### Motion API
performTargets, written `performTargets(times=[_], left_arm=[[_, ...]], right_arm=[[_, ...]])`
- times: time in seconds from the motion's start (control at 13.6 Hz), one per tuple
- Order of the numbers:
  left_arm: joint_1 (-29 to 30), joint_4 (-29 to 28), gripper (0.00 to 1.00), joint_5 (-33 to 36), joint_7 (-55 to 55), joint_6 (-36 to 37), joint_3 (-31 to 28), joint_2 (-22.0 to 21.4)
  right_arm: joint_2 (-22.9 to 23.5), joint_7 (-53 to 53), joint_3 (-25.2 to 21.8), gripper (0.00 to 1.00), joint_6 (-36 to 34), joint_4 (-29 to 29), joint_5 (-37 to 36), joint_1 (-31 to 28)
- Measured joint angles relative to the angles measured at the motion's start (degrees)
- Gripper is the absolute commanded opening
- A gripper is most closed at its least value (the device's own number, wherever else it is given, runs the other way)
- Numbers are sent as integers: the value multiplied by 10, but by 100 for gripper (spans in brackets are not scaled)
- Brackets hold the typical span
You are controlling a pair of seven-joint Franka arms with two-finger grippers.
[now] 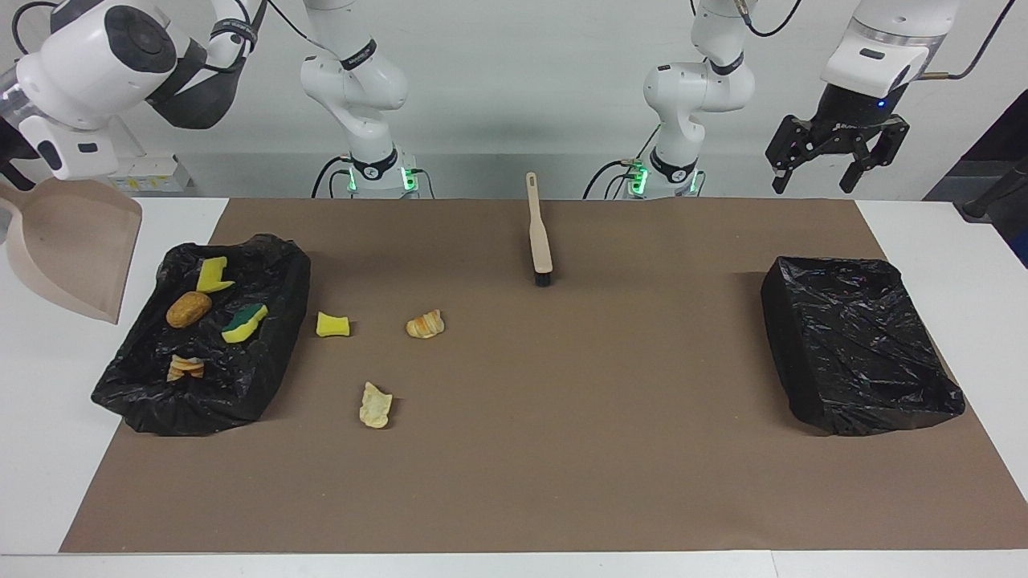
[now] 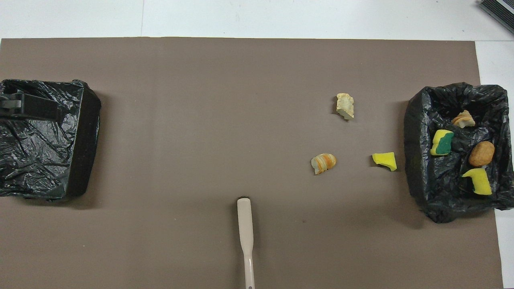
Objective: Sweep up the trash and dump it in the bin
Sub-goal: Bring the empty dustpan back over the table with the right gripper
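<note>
Three pieces of trash lie on the brown mat: a yellow sponge chunk [image 1: 332, 324] [image 2: 384, 160], a striped bread lump [image 1: 425, 323] [image 2: 323, 162] and a pale lump [image 1: 374, 405] [image 2: 345, 106]. Several more pieces sit in the black-lined bin [image 1: 269, 369] [image 2: 413, 160] at the right arm's end. A beige dustpan [image 1: 72, 257] hangs tilted in the air over the white table beside that bin, with my right gripper [image 1: 12, 172] shut on its handle at the view's edge. My left gripper [image 1: 837, 156] hangs open and empty, high at the left arm's end.
A second black-lined bin [image 1: 859, 345] [image 2: 40, 160] stands at the left arm's end with nothing in it. A beige brush [image 1: 540, 237] [image 2: 245, 224] lies on the mat near the robots, bristles pointing away from them. The brown mat [image 1: 610, 417] covers most of the table.
</note>
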State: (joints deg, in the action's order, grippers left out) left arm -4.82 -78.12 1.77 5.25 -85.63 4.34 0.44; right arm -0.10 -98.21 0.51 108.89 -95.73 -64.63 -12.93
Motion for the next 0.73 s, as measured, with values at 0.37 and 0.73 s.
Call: performTargets(times=[0.37,0.73], left_arm=[[0,0,100,0,2,1,-9,-1],[0,0,100,0,3,1,-9,-2]], right_arm=[[-2,3,8,0,-10,0,101,22],[-1,4,11,0,-11,-1,245,40]])
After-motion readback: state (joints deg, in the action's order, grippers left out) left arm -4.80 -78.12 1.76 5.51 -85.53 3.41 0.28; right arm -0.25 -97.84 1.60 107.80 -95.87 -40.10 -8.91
